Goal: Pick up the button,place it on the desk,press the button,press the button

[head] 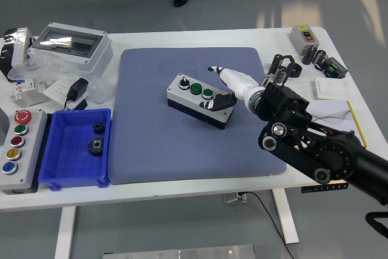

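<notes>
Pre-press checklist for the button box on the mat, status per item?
1. Button box lies on the blue mat: ok.
2. Box sits flat: ok.
3. Right hand at the box's right end: ok.
4. Hand clear of the box: not ok, a dark finger lies on its right end.
5. Green buttons unobstructed: ok.
6. Left hand: not in view.
</notes>
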You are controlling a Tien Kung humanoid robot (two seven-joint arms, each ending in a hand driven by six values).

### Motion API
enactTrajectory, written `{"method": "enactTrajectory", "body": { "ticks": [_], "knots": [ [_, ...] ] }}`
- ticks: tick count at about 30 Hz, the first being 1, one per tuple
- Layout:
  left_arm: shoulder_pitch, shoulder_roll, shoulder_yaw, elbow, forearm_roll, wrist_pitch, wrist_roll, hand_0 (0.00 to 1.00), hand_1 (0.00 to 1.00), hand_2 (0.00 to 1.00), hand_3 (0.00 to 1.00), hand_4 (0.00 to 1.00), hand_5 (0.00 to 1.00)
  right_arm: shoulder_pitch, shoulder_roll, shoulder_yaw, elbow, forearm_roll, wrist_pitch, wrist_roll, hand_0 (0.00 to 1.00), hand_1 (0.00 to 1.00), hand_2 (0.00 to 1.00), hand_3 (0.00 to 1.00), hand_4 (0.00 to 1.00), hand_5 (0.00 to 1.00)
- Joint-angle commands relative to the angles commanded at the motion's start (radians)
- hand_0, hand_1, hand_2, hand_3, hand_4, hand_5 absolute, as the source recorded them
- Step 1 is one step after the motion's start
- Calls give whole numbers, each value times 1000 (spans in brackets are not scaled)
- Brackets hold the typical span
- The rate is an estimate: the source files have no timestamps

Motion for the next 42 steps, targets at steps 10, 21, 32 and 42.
{"method": "enactTrajectory", "body": {
  "ticks": [10, 21, 32, 42],
  "knots": [
    [2, 1, 3, 0, 0, -1, 2, 624, 560, 545, 579, 496, 201, 33, 34, -63, -97, 32, -7, 1, 998, 998, 998, 998, 998, 531],
    [4, 3, 3, 0, 5, -2, 4, 624, 560, 545, 579, 492, 200, 51, 64, -120, -160, 35, -26, 1, 998, 998, 998, 998, 998, 549],
    [4, 3, 2, 0, 10, -4, 2, 623, 560, 544, 579, 489, 198, 56, 73, -159, -195, 23, -77, 3, 998, 998, 998, 998, 998, 573],
    [4, 3, 4, 0, 10, -6, -2, 624, 561, 545, 579, 488, 197, 56, 74, -191, -206, 8, -102, 0, 878, 913, 987, 998, 998, 575]
  ]
}}
